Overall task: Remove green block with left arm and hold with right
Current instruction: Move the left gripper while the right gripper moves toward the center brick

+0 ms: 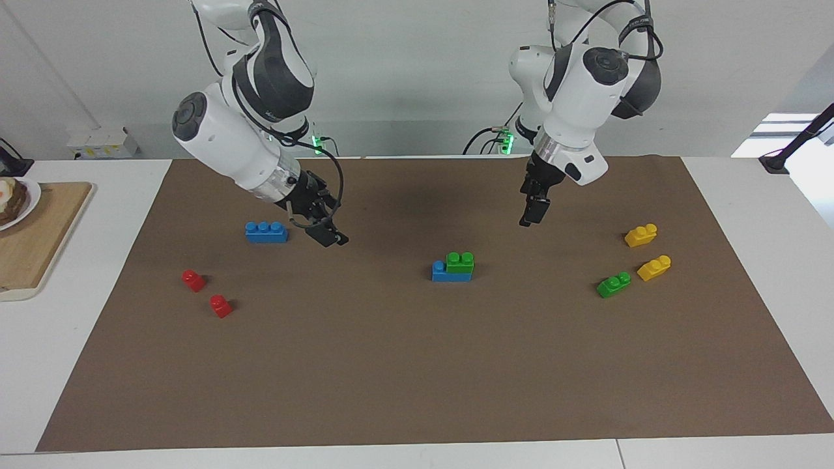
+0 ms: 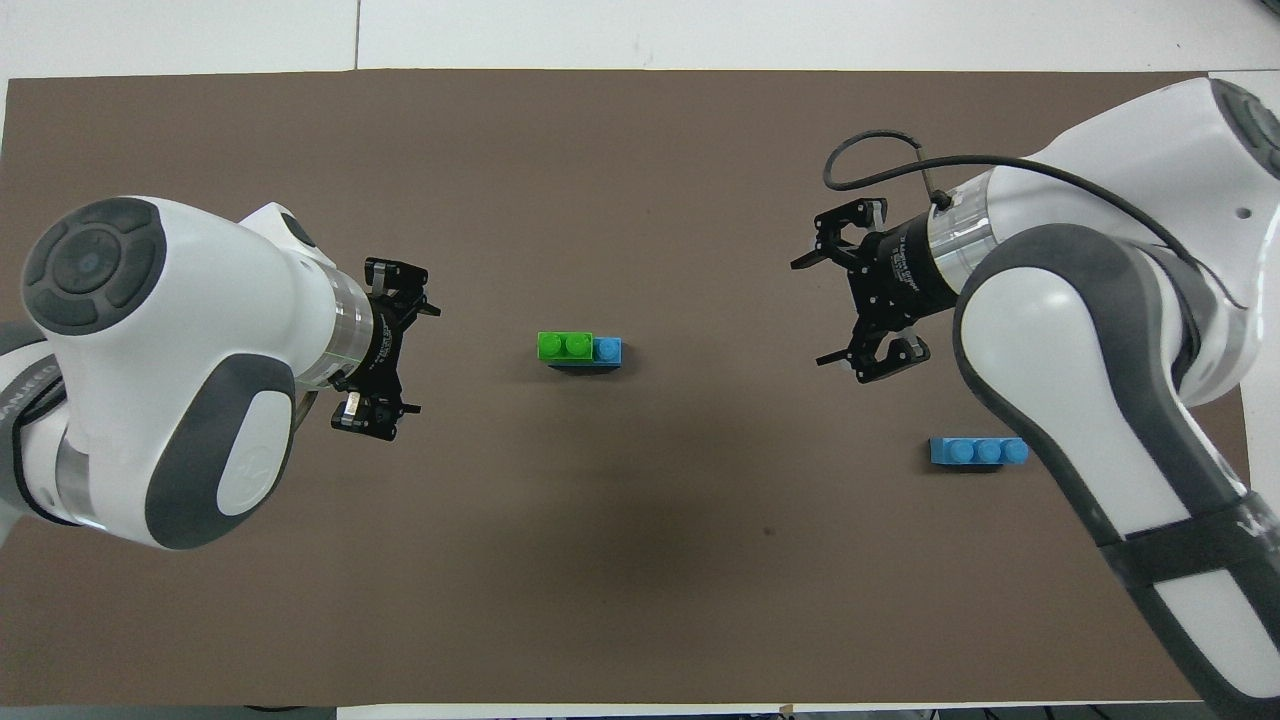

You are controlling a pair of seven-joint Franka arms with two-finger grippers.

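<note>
Centrally, in the facing view, the green block (image 1: 460, 262) sits pressed onto one end of a blue brick (image 1: 451, 272) on the brown mat (image 1: 417, 365), which is why one arm must pull while the other steadies the base. The left gripper (image 1: 532, 213) hangs over the mat between the robots and that stack, toward the left arm's end of the surface, its fingers pointing down and empty. The right gripper (image 1: 328, 236) hangs high over the mat, off to the stack's side of a loose blue brick (image 1: 266, 232), tilted toward the stack, also empty. Two red pieces (image 1: 193, 280), two yellow bricks (image 1: 640, 235) and a flatter green brick (image 1: 613, 284) lie well apart from the stack, so neither approach looks obstructed.

From overhead, the green block (image 2: 565, 345) covers the end of the blue brick (image 2: 607, 350) that faces the left arm, leaving one blue stud bare toward the right arm. That suits the roles: each gripper has its own piece on its own side. Both the left gripper (image 2: 405, 355) and the right gripper (image 2: 832, 305) show fingers spread wide, flanking the stack without touching it.
</note>
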